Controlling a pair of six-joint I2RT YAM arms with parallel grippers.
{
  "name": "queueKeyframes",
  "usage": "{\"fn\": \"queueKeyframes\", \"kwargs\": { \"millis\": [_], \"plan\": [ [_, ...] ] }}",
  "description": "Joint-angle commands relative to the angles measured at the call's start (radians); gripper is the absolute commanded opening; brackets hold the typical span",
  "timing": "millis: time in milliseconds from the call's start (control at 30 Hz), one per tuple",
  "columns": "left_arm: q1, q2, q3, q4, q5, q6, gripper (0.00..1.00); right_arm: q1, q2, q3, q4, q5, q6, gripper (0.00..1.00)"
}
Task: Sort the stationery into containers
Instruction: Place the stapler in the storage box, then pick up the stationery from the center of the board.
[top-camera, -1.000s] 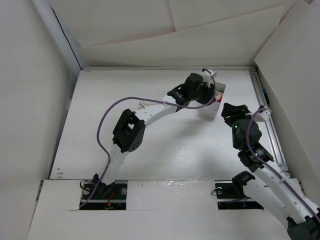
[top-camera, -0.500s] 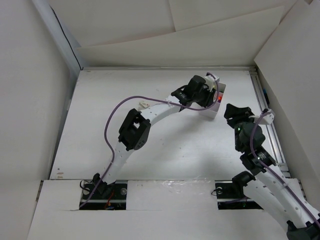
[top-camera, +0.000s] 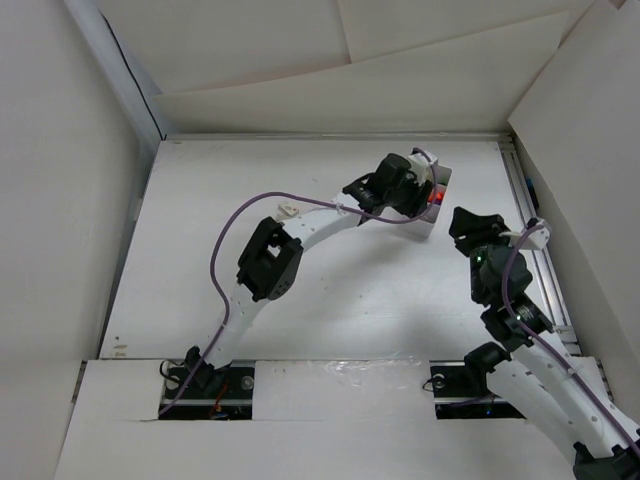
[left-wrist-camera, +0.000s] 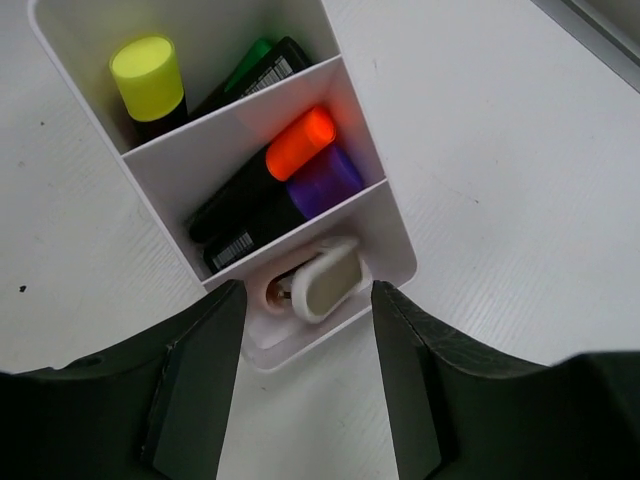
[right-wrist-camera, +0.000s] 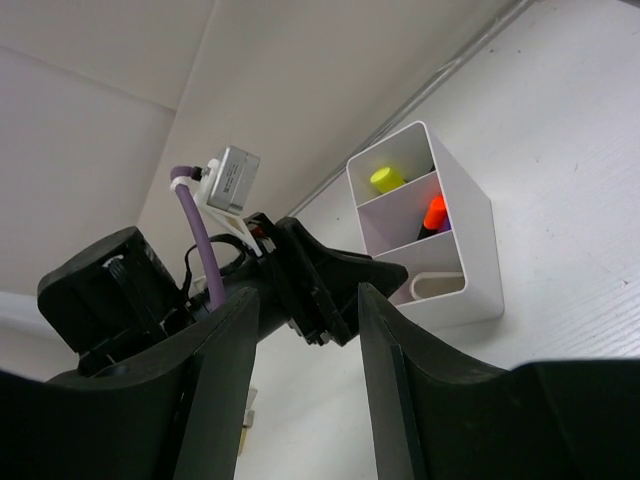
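Two open tools, left tool (left-wrist-camera: 305, 300) above tub (left-wrist-camera: 160, 190), right tool (right-wrist-camera: 307, 300) nearby, barely shifted.

White table (top-camera: 380, 300); white cardboard walls (top-camera: 60, 200) around; metal rail (top-camera: 516, 180) along rt edge

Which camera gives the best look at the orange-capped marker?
Left wrist: the orange-capped marker sits in the middle compartment of the tub, cap and black body both clear. The right wrist shows only its cap; the top view, just an orange speck.

2 markers (left-wrist-camera: 298, 145) in tub (left-wrist-camera: 190, 150), middle compartment
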Motion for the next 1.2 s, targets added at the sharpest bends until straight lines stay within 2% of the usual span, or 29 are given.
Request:
{"fn": "queueKeyframes", "kwargs": {
  "millis": [0,100,200,300,400,433,467,533,667,733,833,1000,1167],
  "plan": [
    [0.001,-0.115,-0.053,0.066,-0.009,0.013,0.50,-0.006,-0.003,0.002,0.023,-0.010,0.001,0.50],
    [0.001,-0.200,-0.130,0.105,-0.009,0.002,0.50,-0.006,-0.013,0.002,0.023,-0.001,0.001,0.50],
    [0.001,-0.296,-0.274,0.194,-0.036,-0.030,0.48,-0.006,-0.013,0.002,0.023,-0.012,0.001,0.50],
    [0.001,-0.438,-0.449,0.277,-0.127,-0.088,0.45,-0.006,-0.013,0.002,0.023,-0.012,0.001,0.50],
    [0.015,-0.580,-0.622,0.306,-0.239,-0.148,0.44,-0.006,0.000,0.002,0.023,-0.051,-0.008,0.38],
    [0.024,-0.615,-0.669,0.307,-0.272,-0.202,0.43,-0.006,0.012,0.002,0.032,-0.061,-0.019,0.24],
    [0.050,-0.686,-0.717,0.307,-0.341,-0.234,0.43,-0.006,0.012,0.011,0.032,-0.070,-0.019,0.17],
    [0.090,-0.749,-0.853,0.307,-0.381,-0.296,0.41,-0.006,0.050,0.020,0.041,-0.090,-0.019,0.09],
    [0.209,-0.863,-1.045,0.256,-0.404,-0.408,0.41,-0.006,0.098,0.040,0.041,-0.130,-0.042,0.09],
    [0.282,-0.898,-1.142,0.244,-0.417,-0.457,0.41,-0.006,0.109,0.040,0.050,-0.142,-0.042,0.14],
    [0.316,-0.910,-1.220,0.233,-0.472,-0.466,0.41,-0.006,0.130,0.051,0.059,-0.177,-0.053,0.22],
    [0.316,-0.840,-1.176,0.161,-0.504,-0.416,0.41,-0.006,0.173,0.051,0.069,-0.187,-0.064,0.39],
    [0.316,-0.733,-1.147,0.133,-0.504,-0.403,0.43,0.003,0.193,0.074,0.069,-0.222,-0.074,0.44]
  ]
}}
